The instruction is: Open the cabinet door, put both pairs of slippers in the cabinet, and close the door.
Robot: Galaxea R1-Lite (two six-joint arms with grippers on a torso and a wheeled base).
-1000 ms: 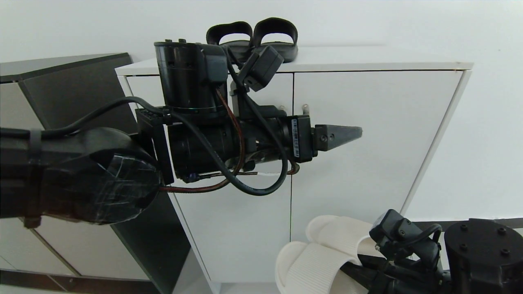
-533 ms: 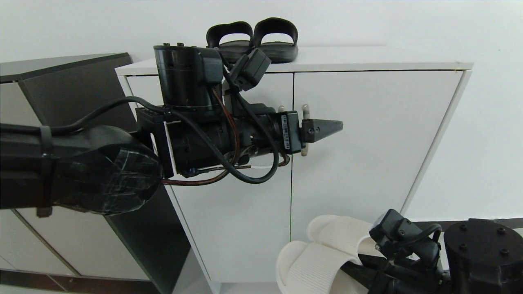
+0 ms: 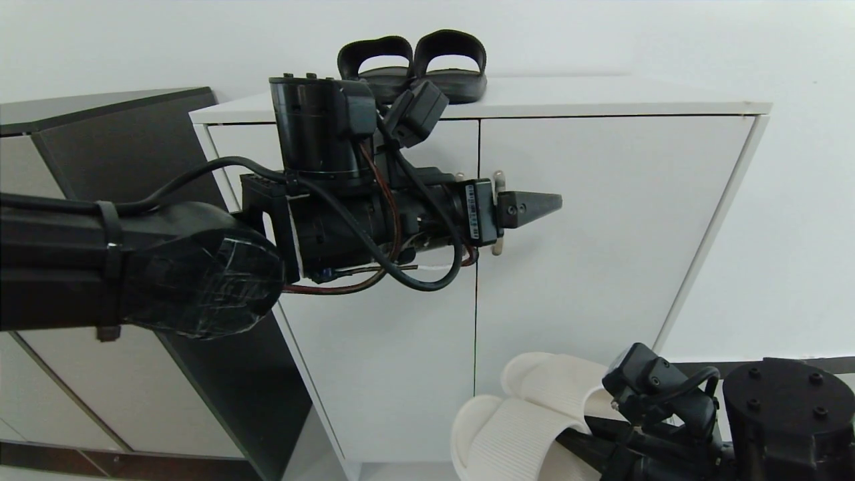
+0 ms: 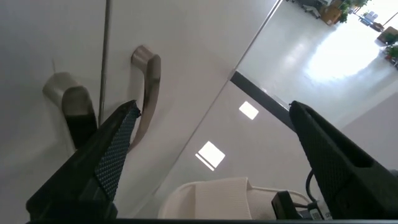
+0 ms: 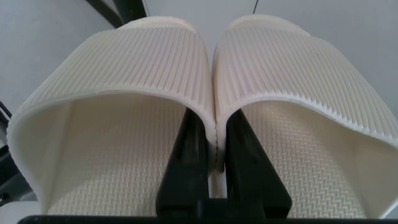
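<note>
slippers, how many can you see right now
4. Two black slippers sit side by side on top of the cabinet. Two white slippers are pinched together in the right gripper, low before the doors. More could be hidden inside.

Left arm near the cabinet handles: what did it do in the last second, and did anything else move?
The left gripper drew back toward the robot's left and stayed at about the same height, now open beside the right door's handle. The doors stayed shut; the black slippers stayed on top; the right gripper kept the white slippers.
</note>
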